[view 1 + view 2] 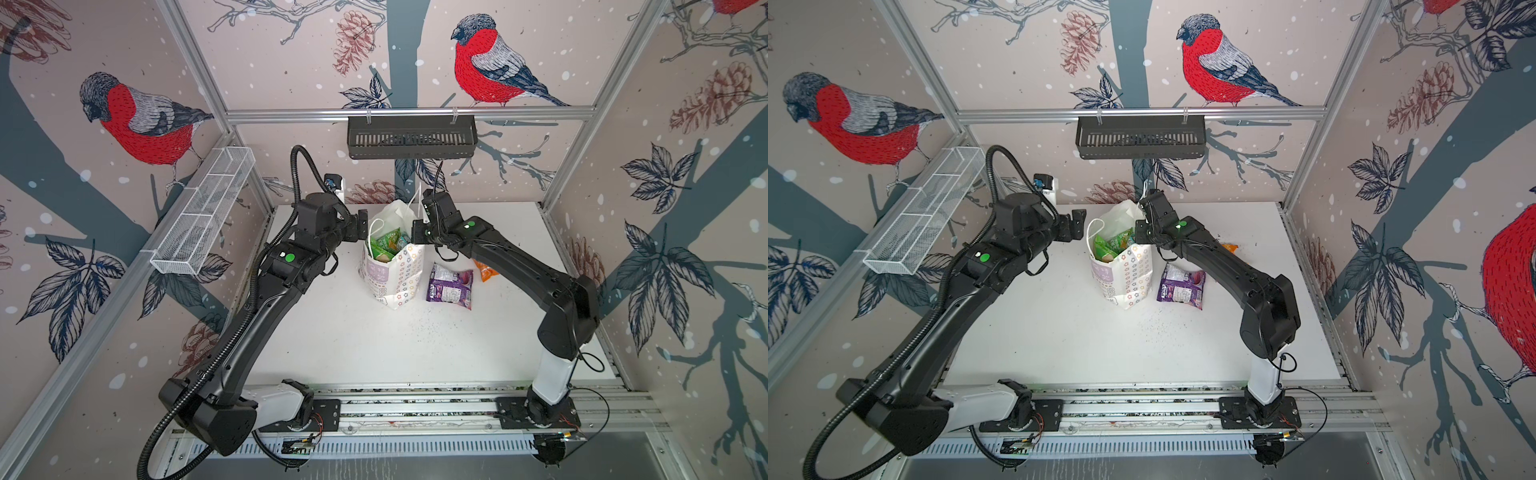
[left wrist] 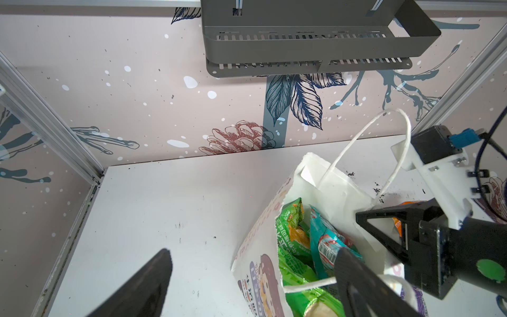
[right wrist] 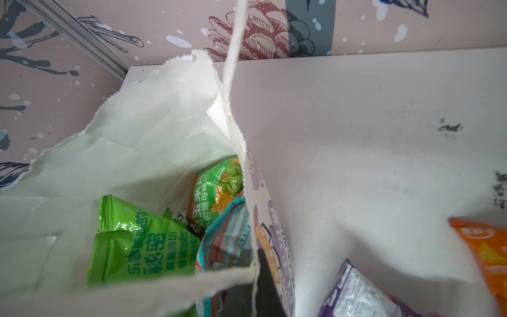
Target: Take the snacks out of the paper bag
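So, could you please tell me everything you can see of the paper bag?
The paper bag is white paper, printed with a cartoon child, purple panels and small stars, with white cord handles. It stands upright and open on the table, green and teal snacks inside. The right gripper is shut on its wall near the rim.

Paper bag [image 1: 395, 266] at the right tool [image 1: 416, 237]: matt white paper, creased. Green packets [image 1: 384, 245] inside it gleam, crinkly glossy film. Purple packet [image 1: 451, 284] beside the tool, same shine. Counter [image 1: 374, 340] smooth, matt white.
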You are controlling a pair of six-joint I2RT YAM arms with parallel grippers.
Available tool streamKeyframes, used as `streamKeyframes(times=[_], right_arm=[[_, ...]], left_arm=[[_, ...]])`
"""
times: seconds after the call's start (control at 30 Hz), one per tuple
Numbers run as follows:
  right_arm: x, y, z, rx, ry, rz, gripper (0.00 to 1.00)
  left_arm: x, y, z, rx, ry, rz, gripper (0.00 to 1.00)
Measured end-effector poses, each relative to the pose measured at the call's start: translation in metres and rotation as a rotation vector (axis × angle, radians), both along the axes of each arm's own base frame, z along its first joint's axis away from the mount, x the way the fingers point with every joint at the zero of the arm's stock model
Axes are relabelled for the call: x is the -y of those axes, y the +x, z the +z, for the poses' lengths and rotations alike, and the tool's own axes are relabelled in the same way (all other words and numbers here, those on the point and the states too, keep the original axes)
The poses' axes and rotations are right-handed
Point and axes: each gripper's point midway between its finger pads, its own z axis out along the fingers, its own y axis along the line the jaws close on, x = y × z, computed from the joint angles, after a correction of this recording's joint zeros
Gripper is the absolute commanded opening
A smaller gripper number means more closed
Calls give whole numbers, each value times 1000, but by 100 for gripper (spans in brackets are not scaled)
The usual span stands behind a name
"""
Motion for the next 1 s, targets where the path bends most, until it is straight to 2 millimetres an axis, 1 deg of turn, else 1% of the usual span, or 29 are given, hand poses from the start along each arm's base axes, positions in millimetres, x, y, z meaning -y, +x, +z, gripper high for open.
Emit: streamKeyframes(times=[0.1, 0.23, 0.37, 0.43, 0.5, 0.6, 0.67, 0.73, 0.8, 0.9, 1.0], right_arm=[[11, 11, 5, 72, -73, -14, 0], [21, 27, 20, 203, -178, -20, 0], [25, 39, 35, 320, -258, -12, 0], [22, 39, 38, 365, -286, 3, 0], [16, 32, 36, 402, -322, 34, 0], [-12, 7, 30, 462, -345, 131, 0], [-26, -6, 26, 491, -343, 174, 0], [-29, -10, 23, 505, -329, 174, 0], [-26, -11, 19, 506, -314, 160, 0], [-23, -15, 14, 497, -274, 137, 0], [-27, -24, 14, 488, -211, 146, 0]], left_arm=[[0, 0, 0, 1, 3, -1, 92], [0, 1, 0, 1, 9, 0, 92], [-2, 1, 1, 5, 15, 6, 92], [-3, 1, 2, 8, 17, 13, 92], [-5, -1, 4, 14, 16, 17, 92], [-6, -3, 8, 24, 11, 17, 92], [-7, -6, 10, 30, 7, 16, 92], [-7, -9, 9, 29, 1, 9, 92], [-4, -12, 6, 20, -12, -9, 92], [-2, -17, -2, 1, -24, -27, 92], [0, -23, -10, -19, -34, -51, 92]])
